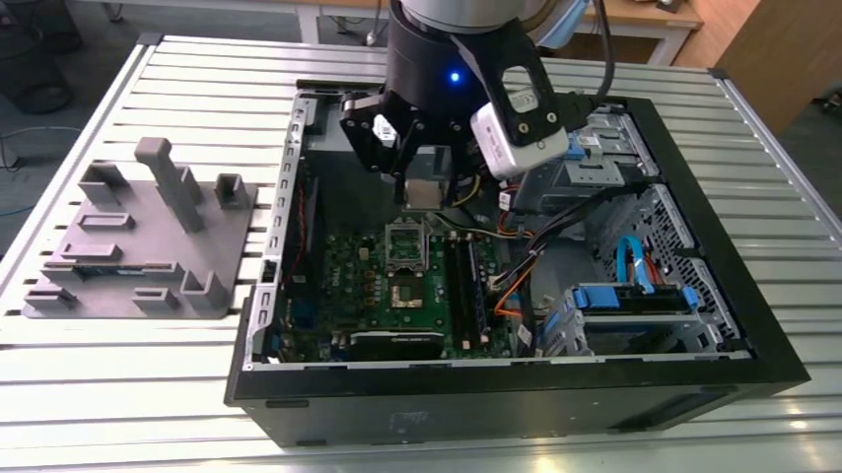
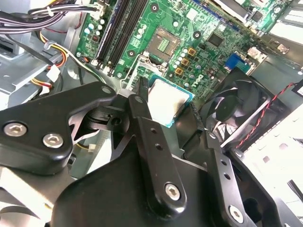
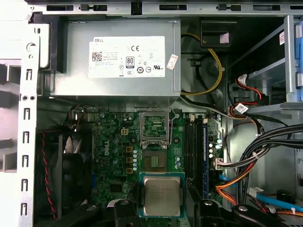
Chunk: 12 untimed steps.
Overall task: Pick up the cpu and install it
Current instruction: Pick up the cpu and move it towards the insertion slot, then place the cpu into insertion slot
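First wrist view shows the gripper (image 3: 162, 201) clamped on the cpu (image 3: 162, 195), its jaws pressing two opposite edges and the silver top facing the camera. The cpu hangs clear above the green motherboard (image 3: 113, 161), near the open socket (image 3: 154, 160). In the exterior view the arm stands over the open case (image 1: 736, 325).

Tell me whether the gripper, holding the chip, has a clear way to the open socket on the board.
Probably yes. The gripper holds the chip over the board, the socket lies bare with its frame flipped open, and the cables run off to one side.
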Each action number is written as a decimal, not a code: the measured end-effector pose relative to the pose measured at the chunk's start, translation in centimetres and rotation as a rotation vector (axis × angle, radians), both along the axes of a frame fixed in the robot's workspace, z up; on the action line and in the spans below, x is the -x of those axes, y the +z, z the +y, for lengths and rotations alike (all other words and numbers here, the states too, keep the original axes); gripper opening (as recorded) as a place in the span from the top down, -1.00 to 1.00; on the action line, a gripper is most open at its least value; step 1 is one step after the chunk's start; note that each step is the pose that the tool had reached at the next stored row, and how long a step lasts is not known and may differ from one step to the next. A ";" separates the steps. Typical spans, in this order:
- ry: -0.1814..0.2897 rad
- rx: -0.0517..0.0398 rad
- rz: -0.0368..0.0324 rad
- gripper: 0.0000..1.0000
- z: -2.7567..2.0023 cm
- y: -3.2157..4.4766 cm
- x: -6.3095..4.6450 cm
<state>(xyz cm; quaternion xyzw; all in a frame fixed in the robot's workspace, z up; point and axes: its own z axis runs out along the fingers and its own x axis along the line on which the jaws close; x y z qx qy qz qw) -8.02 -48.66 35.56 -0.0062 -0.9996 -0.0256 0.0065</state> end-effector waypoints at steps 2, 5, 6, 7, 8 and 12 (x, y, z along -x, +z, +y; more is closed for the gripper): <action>0.000 0.0000 0.0000 0.06 0.00 0.56 0.0; 0.000 0.0000 0.0000 0.06 0.00 0.61 0.0; 0.000 0.0001 0.0000 0.06 0.00 0.62 0.0; 0.000 0.0000 0.0000 0.06 0.00 0.64 0.0; 0.000 0.0000 0.0000 0.06 0.00 0.65 0.0; 0.000 0.0000 0.0000 0.06 0.00 0.84 0.0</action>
